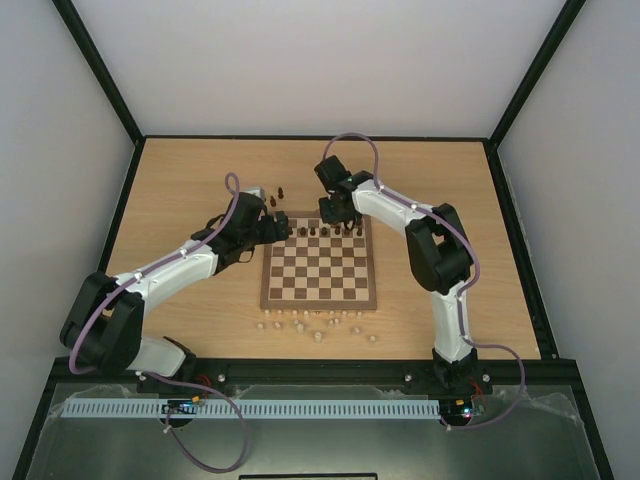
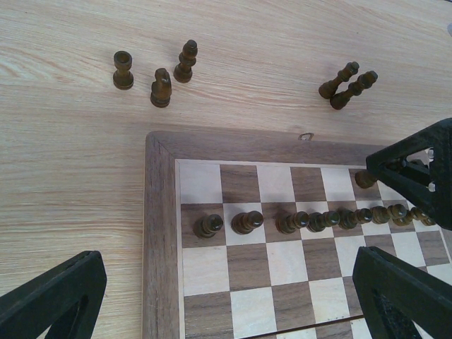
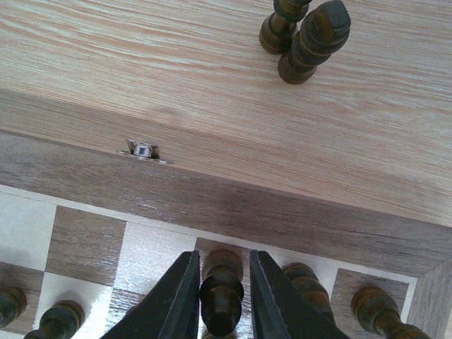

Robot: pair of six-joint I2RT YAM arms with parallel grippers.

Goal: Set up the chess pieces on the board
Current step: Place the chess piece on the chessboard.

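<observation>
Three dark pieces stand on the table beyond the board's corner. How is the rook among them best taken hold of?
Probably from straight above, with the jaws closing on the rook at its narrow stem, just under the wider head. It stands upright, and the head should stop it from slipping out. Set the jaws on the two sides that do not face the knight, which stands close by.

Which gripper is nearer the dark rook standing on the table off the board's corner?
Left. The left gripper hovers open over the board's far-left corner, the rook just beyond it. The right gripper sits farther along the back row, its jaws flanking a dark piece.
</observation>
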